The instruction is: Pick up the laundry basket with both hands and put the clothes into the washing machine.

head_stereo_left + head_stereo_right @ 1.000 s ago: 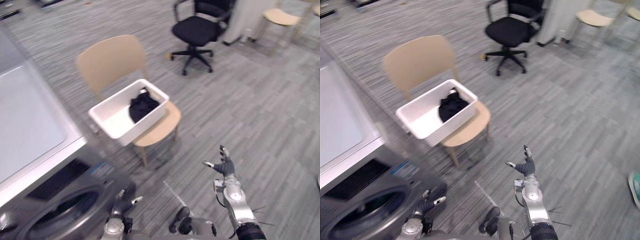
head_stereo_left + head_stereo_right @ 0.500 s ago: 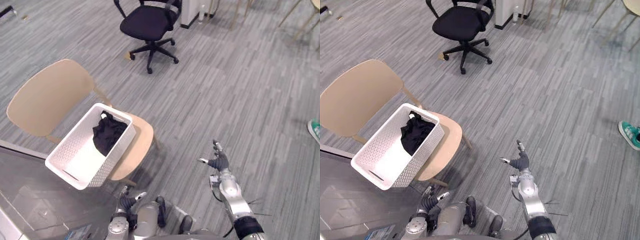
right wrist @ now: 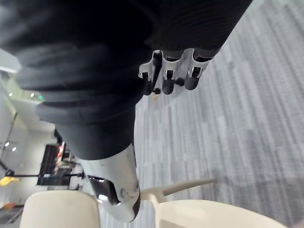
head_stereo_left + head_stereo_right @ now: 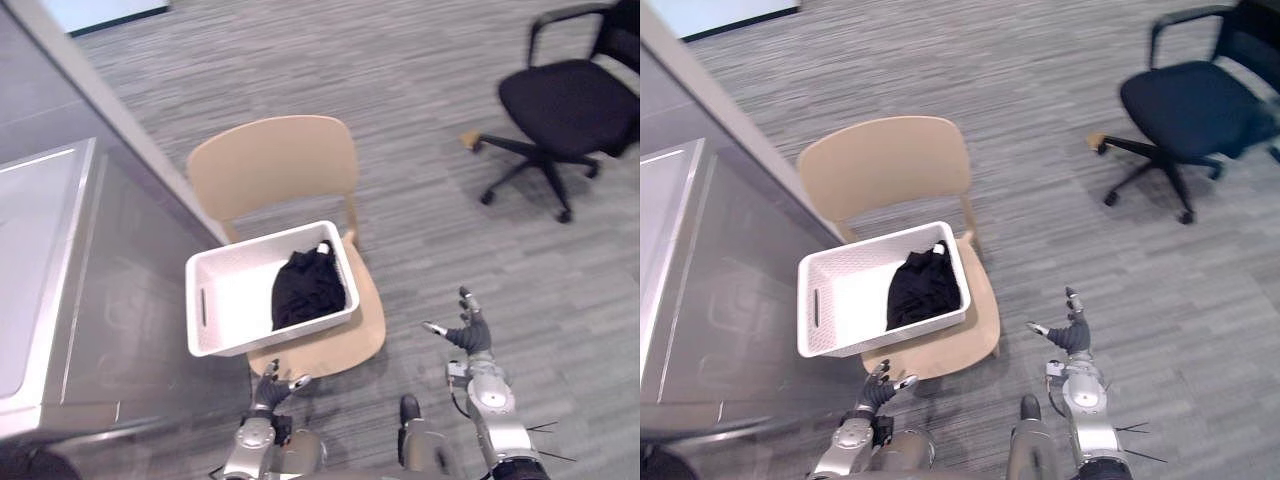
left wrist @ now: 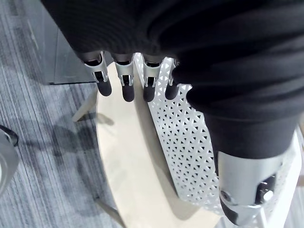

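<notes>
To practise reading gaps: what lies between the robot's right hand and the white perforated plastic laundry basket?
In the left eye view, the beige wooden chair's seat and a strip of grey carpet separate the right hand from the white laundry basket.

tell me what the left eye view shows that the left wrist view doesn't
Left eye view: the black clothes lying in the laundry basket, the right hand open above the floor, and a black office chair. Left wrist view: the perforated side wall of the laundry basket seen close, behind the straight fingers of the left hand. Shared: the laundry basket on the beige chair, and the open left hand.
</notes>
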Controlling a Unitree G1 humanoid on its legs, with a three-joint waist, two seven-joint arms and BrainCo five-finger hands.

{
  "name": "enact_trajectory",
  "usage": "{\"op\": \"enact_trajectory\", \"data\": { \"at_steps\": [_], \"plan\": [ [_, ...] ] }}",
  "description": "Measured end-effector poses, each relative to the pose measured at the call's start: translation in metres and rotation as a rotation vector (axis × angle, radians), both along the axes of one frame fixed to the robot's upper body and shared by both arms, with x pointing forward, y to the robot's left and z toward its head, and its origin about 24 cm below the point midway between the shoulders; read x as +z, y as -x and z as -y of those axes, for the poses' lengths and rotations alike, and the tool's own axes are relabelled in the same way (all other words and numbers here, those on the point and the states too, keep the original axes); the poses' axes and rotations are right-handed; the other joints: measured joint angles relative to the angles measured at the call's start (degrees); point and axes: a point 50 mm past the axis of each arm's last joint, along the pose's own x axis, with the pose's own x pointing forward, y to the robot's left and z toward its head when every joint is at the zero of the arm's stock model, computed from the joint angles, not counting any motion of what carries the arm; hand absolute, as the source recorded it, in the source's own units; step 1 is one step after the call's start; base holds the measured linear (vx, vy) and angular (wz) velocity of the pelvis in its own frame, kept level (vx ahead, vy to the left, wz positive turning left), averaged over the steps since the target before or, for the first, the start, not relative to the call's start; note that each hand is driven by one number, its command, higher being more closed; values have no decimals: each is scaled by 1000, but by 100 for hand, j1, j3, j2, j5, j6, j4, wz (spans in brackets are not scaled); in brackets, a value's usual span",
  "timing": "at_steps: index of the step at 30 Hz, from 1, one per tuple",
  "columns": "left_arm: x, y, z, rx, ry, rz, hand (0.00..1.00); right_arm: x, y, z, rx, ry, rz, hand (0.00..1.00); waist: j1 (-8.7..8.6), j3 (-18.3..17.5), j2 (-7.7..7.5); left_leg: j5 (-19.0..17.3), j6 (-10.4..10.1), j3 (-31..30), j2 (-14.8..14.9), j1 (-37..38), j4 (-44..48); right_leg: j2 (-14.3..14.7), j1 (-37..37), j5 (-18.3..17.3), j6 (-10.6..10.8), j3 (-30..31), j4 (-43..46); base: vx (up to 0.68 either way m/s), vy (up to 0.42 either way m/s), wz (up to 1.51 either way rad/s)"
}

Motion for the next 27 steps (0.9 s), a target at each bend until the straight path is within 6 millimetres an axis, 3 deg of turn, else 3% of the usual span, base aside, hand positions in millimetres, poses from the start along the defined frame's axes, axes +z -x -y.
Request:
{"op": "enact_trajectory", "data": {
  "at_steps": [2,3,6,8,12,14,17,25,27],
  "plan": [
    [1,-1,1,12,10,9,0,3,2,-1,-6,-6,20,0,-37,-37,-35,283,34,428,205,-90,-108,-68,294,-144,-97,-573,-14,159,-315,170],
    [1,-1,0,27,6,10,0,3,2,-2,-6,-11,23,0,-22,-80,-141,498,105,968,357,-184,-243,-109,450,-156,-118,-877,-163,120,-222,161],
    [-3,9,-3,24,-4,-17,0,0,2,4,-48,-21,20,0,-32,-188,-272,818,113,2201,636,-197,-833,-128,812,-152,-125,-1520,-577,98,-121,137],
    [-4,12,-6,-4,-23,-26,0,-2,3,10,-84,-29,12,0,-40,-208,-280,934,83,2469,647,-101,-1202,-153,1016,-152,-124,-1844,-739,60,-12,98],
    [-11,25,-19,-27,-69,-75,0,-4,4,10,-94,-31,4,0,-29,-403,-375,1031,27,2493,523,110,-1650,-206,1352,-133,-94,-1991,-1094,53,59,53],
    [-13,30,-28,-31,-97,-97,0,-1,1,6,-63,21,11,0,-22,-494,-502,1170,37,2531,421,137,-1724,-248,1482,36,-28,-1989,-1373,4,19,5],
    [-14,35,-32,-36,-109,-107,0,12,-6,3,-21,97,57,0,-31,-565,-537,1298,53,2591,372,145,-1899,-268,1519,272,26,-1983,-1644,-51,61,0],
    [-13,33,-35,-79,-122,-92,0,54,-50,-6,197,339,177,0,0,-559,-615,1665,224,2315,158,-126,-2397,-289,1491,474,107,-2328,-2106,-148,35,32],
    [-11,30,-36,-81,-123,-72,0,56,-62,-3,246,409,154,0,138,-531,-613,1791,294,2128,154,-389,-2561,-253,1330,492,130,-2605,-2097,-179,15,68]
  ]
}}
